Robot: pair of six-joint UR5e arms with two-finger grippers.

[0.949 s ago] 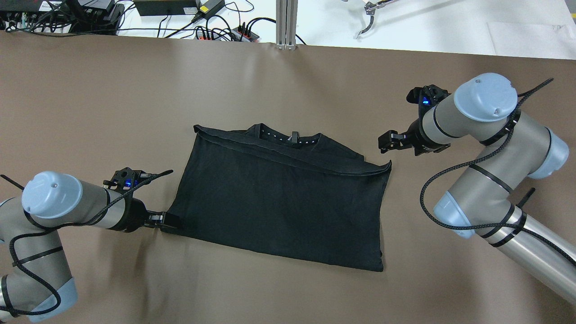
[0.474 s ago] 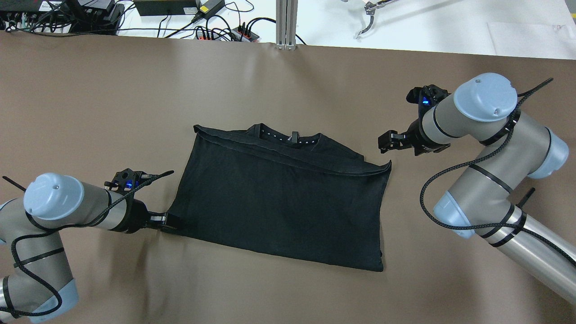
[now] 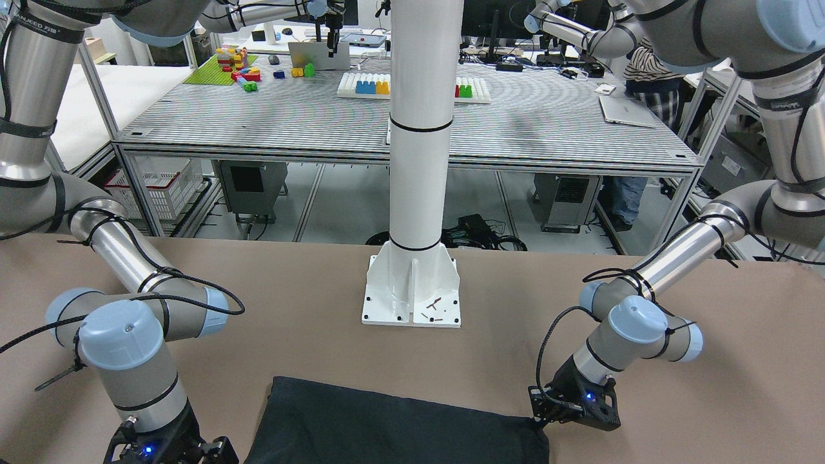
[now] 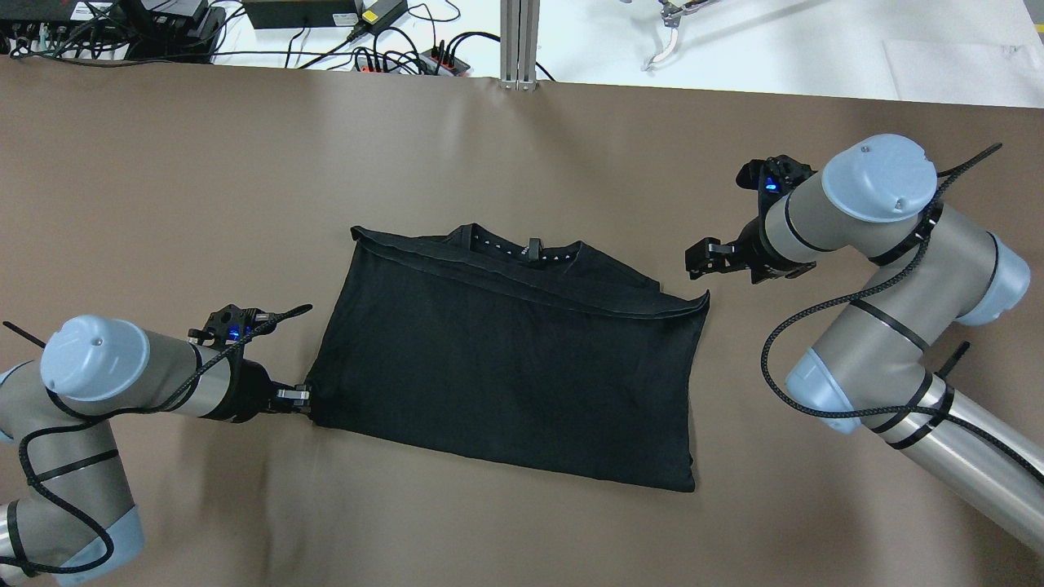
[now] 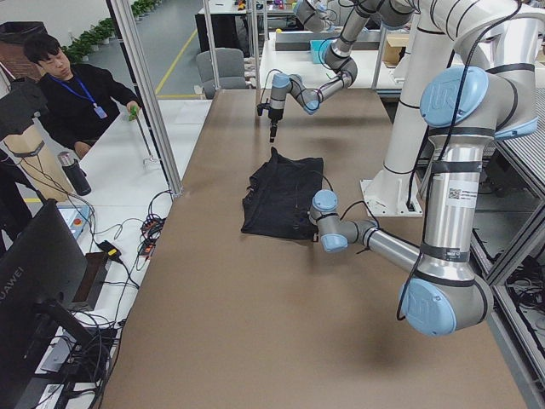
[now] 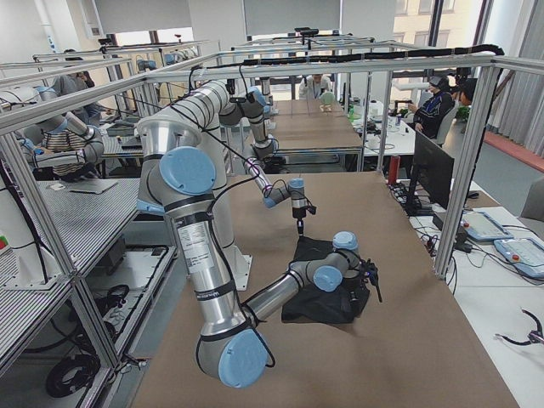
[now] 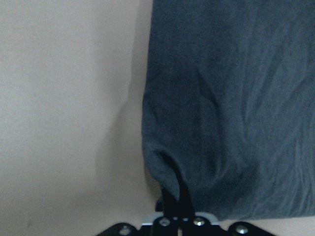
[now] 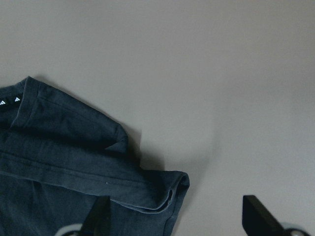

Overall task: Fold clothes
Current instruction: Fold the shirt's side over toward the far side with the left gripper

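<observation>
White post base (image 3: 411,303) behind black clothes (image 4: 506,367) on brown table (image 4: 245,204), left pincer (image 4: 306,399) pinching its corner, right pincer (image 4: 695,261) spread wide, apart

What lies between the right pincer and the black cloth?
Only bare brown table cover, seen in the overhead view; the right pincer is apart from the black cloth.

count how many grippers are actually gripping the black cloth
1. The left gripper is pinched on the clothes' lower-left corner in the overhead view. The right gripper hangs open just off the upper-right corner, not touching.
</observation>
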